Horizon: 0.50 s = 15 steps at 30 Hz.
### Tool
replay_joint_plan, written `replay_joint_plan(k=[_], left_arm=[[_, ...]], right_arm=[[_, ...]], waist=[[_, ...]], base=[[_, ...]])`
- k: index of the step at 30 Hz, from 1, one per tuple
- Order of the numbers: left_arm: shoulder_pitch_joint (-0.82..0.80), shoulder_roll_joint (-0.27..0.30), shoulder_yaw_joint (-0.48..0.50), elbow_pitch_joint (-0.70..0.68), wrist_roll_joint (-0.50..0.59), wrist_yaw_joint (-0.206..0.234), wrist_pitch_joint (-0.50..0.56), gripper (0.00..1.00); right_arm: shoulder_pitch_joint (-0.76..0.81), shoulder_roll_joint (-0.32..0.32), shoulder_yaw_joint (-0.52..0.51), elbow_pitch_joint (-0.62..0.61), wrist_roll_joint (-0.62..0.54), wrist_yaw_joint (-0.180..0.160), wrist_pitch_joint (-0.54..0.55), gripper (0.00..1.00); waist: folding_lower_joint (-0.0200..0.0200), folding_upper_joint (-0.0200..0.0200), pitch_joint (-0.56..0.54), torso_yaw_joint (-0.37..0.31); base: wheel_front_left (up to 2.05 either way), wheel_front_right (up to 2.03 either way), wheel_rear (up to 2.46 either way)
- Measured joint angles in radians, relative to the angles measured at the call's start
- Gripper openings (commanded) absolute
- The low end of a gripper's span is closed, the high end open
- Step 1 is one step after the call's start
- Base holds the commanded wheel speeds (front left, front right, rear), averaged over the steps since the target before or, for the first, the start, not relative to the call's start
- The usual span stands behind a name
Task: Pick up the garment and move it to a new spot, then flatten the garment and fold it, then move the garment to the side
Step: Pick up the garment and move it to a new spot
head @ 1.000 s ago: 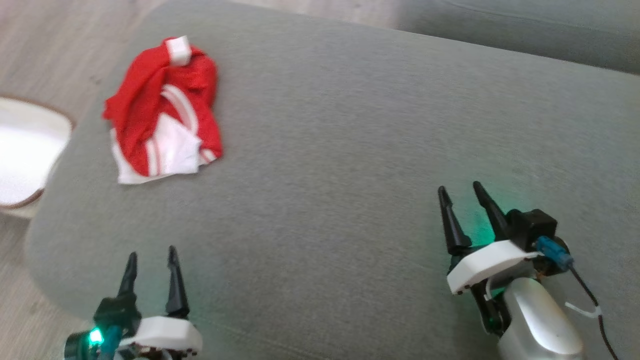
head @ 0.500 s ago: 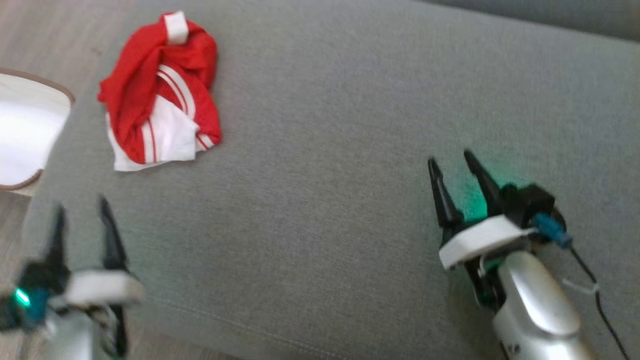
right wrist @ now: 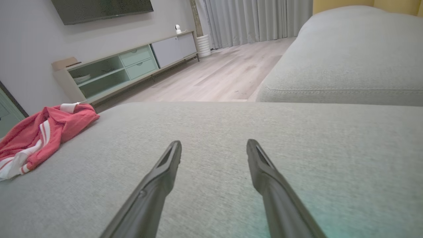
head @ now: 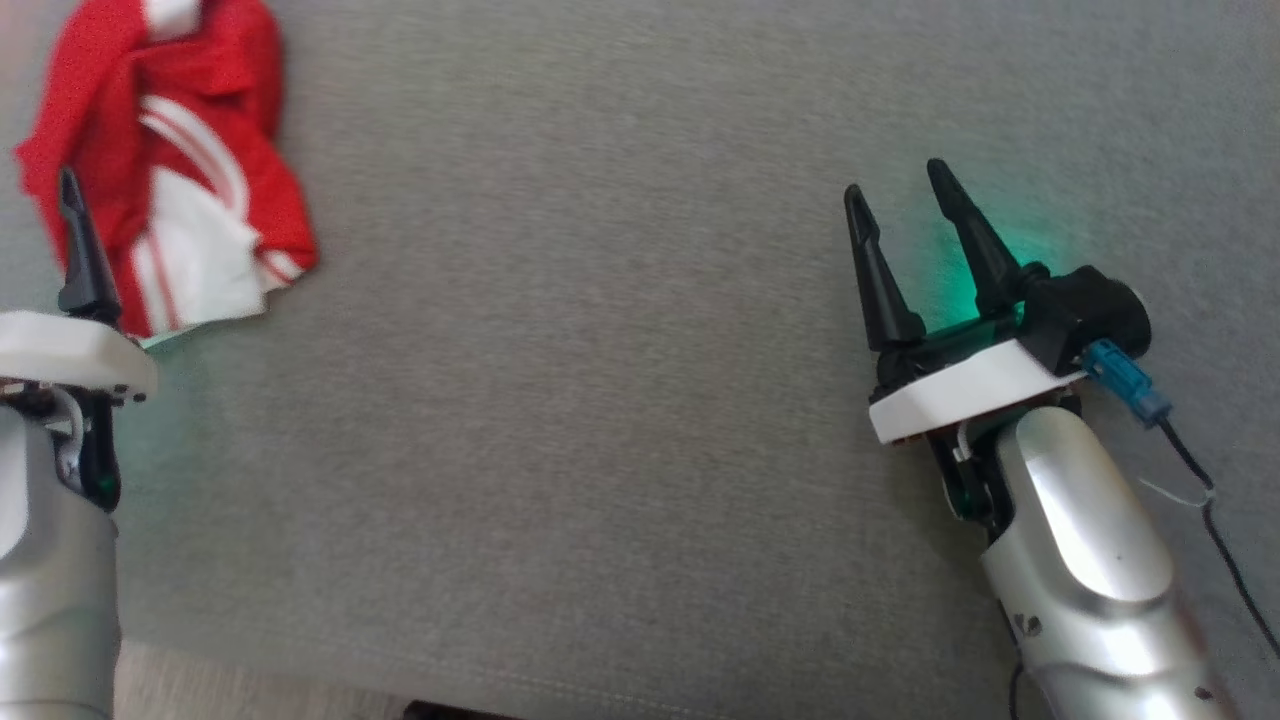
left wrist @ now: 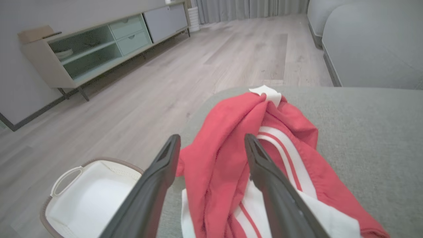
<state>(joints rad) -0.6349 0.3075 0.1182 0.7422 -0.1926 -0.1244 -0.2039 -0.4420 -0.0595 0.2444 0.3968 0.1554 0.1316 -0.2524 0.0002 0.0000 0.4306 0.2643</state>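
My left gripper [left wrist: 212,138]: the fingers were spread wide and held nothing. They stood at the near left edge of the garment [head: 170,170], and in my left wrist view they framed its red folds. I could not tell whether a tip touched the cloth.
My right gripper [head: 895,180]: the fingers were spread wide with nothing between them. It was over bare cushion on the right, well apart from the garment.
Garment: red with white stripes and a white panel, it lay crumpled in a heap at the far left corner of the sofa cushion [head: 600,350].
Sofa cushion: grey and flat, with the heap of cloth on it.
Basket [left wrist: 86,195]: white with a brown rim, it sat on the floor [left wrist: 198,66] just left of the cushion's corner.
Cabinet [left wrist: 99,46]: low and pale green, it stood by the wall across the wood floor.
Second cushion [right wrist: 347,66]: grey, far on the right.
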Motion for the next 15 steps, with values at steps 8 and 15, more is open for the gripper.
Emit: replay_joint_plan(k=[8, 15], left_arm=[[-0.107, 0.054, -0.029, 0.248, -0.055, -0.008, 0.093, 1.00], [-0.169, 0.073, -0.013, 0.355, -0.080, 0.031, 0.069, 0.00]], right_arm=[[-0.027, -0.001, -0.021, -0.035, -0.025, 0.000, -0.003, 1.00], [-0.041, -0.001, -0.032, -0.058, -0.019, 0.000, -0.004, 1.00]], waist=[[-0.0001, 0.0000, 0.065, -0.095], [-0.0001, 0.0000, 0.095, -0.144]], base=[[0.00, 0.00, 0.00], [0.00, 0.00, 0.00]])
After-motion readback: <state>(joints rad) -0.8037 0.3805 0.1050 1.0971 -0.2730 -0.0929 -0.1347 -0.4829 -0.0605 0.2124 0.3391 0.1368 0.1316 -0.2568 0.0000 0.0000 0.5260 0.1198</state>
